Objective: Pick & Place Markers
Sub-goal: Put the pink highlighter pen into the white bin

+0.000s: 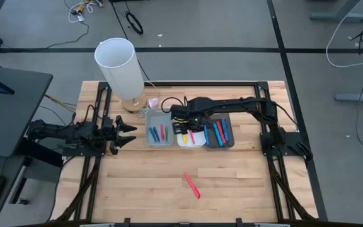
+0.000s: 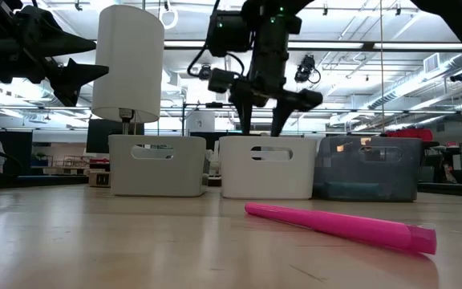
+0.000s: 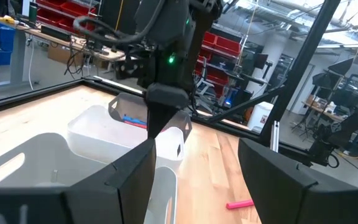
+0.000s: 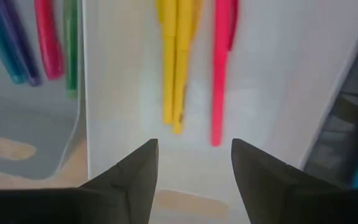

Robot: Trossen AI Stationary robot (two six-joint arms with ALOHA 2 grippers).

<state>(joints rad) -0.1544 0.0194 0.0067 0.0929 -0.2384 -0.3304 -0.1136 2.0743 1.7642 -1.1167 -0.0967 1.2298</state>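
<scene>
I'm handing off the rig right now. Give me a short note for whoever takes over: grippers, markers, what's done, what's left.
Right gripper: open and empty, above the middle white bin, which holds yellow and pink markers.
Left gripper: open, empty, parked at the table's left.
Done: markers lie in all three bins, the left bin and the dark right bin included.
Left: one pink marker still lies on the table, in front of the bins.

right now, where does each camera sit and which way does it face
High view: above the table, straight down; both arms, three bins, pink marker.
Low view: table height, looking across; right tool over the middle bin.
Left wrist view: on the left arm, facing the bins; its own open tool.
Right wrist view: looking down into the middle bin; its open tool.
Shared: the loose pink marker shows in the high, low and left wrist views.
</scene>
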